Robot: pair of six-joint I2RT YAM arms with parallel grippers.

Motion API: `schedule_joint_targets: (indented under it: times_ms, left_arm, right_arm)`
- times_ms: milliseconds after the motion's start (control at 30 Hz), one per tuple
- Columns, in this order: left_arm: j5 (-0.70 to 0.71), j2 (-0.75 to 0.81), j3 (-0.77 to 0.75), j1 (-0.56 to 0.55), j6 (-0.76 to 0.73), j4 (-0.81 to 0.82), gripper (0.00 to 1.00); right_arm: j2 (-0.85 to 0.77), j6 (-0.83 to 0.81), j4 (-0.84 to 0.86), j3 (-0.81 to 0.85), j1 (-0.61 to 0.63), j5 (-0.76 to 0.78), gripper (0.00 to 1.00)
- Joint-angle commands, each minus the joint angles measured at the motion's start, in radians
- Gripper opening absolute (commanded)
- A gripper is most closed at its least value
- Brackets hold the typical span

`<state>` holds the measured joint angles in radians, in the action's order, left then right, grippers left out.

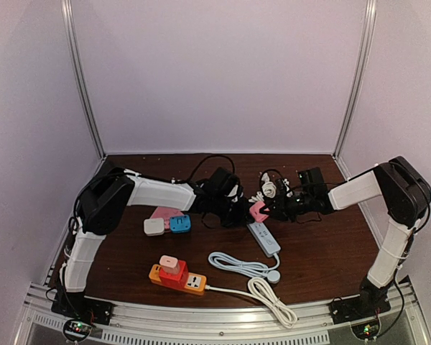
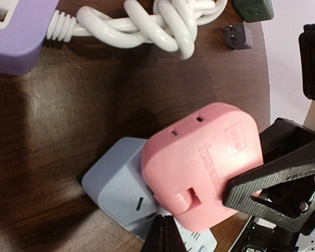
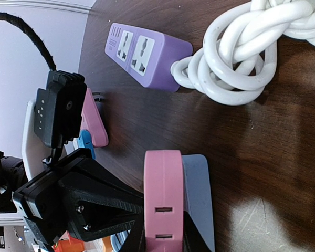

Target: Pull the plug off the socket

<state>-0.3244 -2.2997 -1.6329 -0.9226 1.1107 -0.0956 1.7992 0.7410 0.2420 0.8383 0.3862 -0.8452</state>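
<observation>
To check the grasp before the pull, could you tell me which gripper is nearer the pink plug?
Right. The right gripper is shut on the pink plug. The left gripper is shut just beside the plug, its tip by the blue-grey power strip.

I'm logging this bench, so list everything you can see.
pink plug: one, pink, on the grey strip, centre
grey strip: one, grey-blue, centre
purple strip: one, purple, far centre
orange strip: one, orange and red, front left, pale plug in it
adapters: three, white, blue, pink, left of centre
dark adapters: two, green and grey, by the purple strip's cable
cables: three, white, one per strip
table: one, dark brown
left gripper: one, black, shut, at the grey strip
right gripper: one, black, shut on pink plug
</observation>
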Motion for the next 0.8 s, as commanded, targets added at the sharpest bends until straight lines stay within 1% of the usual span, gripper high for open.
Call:
schedule_joint_targets:
  times_ms: [0,600,667,767]
  left_arm:
    - [0.094,-0.101,0.042,-0.001,0.010,-0.076,0.00]
    - [0.093,-0.103,0.048,-0.002,0.010,-0.077,0.00]
    - [0.094,-0.103,0.048,-0.002,0.009,-0.079,0.00]
    - [0.088,-0.097,0.045,-0.002,0.002,-0.078,0.00]
  right_arm:
    - [-0.047,0.023,0.077,0.026,0.001,-0.082,0.07]
    - [-0.093,0.031,0.064,0.041,-0.015,-0.086,0.07]
    - [-0.103,0.021,0.044,0.043,-0.018,-0.070,0.07]
    - [-0.142,-0.025,-0.042,0.049,-0.034,0.002,0.07]
